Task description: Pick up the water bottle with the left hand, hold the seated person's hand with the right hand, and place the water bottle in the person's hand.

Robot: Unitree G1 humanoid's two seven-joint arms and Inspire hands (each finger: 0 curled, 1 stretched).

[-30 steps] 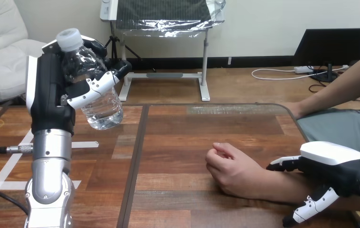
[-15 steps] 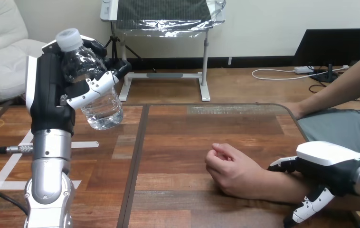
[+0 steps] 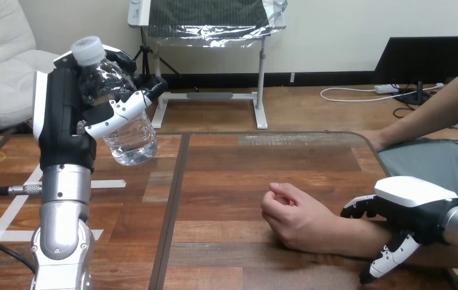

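Clearly the pick-up is done: the left robot hand point(image 3: 103, 109) is clamped round the water bottle point(image 3: 124, 136), clear with a white cap, tilted high above the table point(image 3: 226, 181). The right robot hand point(image 3: 417, 202) sits over the forearm just behind the person's hand point(image 3: 296, 220), which lies loosely curled on the table. Whether it grips I cannot tell, and the hand-over remains.
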